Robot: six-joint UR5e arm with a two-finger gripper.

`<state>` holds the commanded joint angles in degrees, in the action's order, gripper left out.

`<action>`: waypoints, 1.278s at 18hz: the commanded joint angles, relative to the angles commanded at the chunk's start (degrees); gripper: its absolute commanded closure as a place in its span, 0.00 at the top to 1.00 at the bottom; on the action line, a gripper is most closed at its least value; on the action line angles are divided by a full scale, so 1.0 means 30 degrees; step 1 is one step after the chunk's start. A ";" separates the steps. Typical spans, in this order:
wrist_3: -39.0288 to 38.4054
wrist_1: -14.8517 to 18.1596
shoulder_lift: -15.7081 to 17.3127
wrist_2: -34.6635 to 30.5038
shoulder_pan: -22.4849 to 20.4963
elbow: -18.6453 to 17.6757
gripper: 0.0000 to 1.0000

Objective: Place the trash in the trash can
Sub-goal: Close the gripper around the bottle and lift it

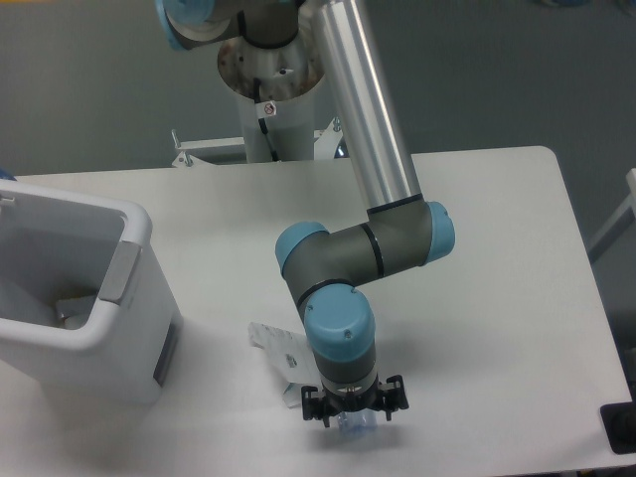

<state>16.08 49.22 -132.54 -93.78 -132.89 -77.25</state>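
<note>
My gripper (pixel 354 415) points straight down near the table's front edge, and its fingers are visible at the bottom of the gripper. A bit of the clear plastic bottle (pixel 356 428) shows just below the gripper body, right at the fingers. The jaws are open, not closed on it. The flattened white paper carton (pixel 274 344) lies on the table just left of the gripper, partly hidden by the arm. The large white trash can (pixel 129 260) stands at the left edge of the table, well left of the gripper, its opening facing up.
The arm's base column (pixel 270 109) stands at the back centre of the white table (pixel 497 258). A dark object (pixel 621 427) sits at the front right corner. Something pale lies inside the trash can, unclear what.
</note>
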 joint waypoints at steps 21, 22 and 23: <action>0.0410 0.0030 0.1023 -0.0296 0.0264 -0.0088 0.24; 0.0381 0.0029 0.1315 0.0142 0.0148 -0.0059 0.24; 0.0410 0.0000 0.1637 0.0611 -0.0115 -0.0059 0.24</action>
<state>17.31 49.22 -127.63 -91.95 -133.23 -77.43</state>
